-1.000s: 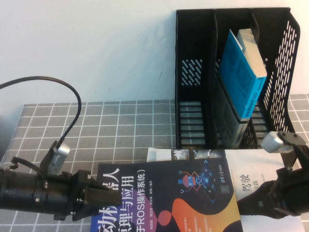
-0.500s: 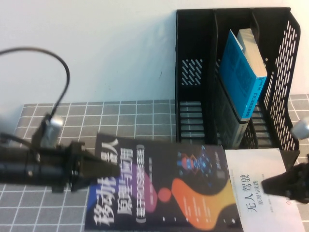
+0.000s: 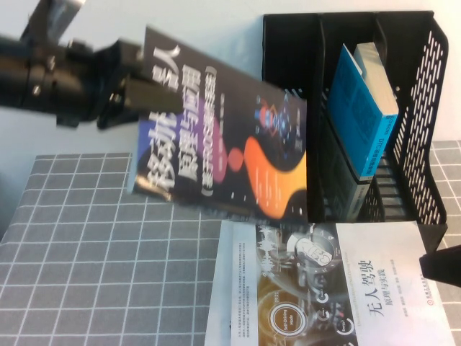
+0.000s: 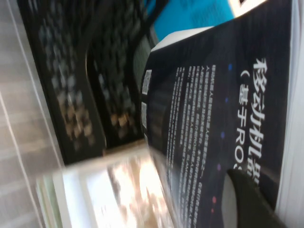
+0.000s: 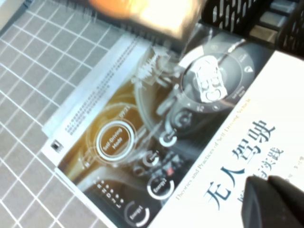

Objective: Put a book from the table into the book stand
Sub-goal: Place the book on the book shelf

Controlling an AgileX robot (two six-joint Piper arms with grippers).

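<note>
Left arm carrying the dark paperback through the air toward the black book stand.

The book (image 3: pixel 223 140), navy-black with white Chinese title and an orange-purple swirl, is hanging tilted in the upper centre of the high view, clear of the grid-cloth table (image 3: pixel 108 252), its far edge overlapping the book stand (image 3: pixel 421 122) at upper right. The left gripper (image 3: pixel 148 90), upper left, is clamping the book's near edge. A bright-blue book (image 3: pixel 360 108) is leaning in a stand compartment. A white-and-brown book (image 3: pixel 324 281) is lying at lower centre; the right gripper (image 3: pixel 443 265) is sitting at the lower right edge, finger state unclear. Next, judging by this, the book needs turning upright and lining up with an empty compartment.
</note>
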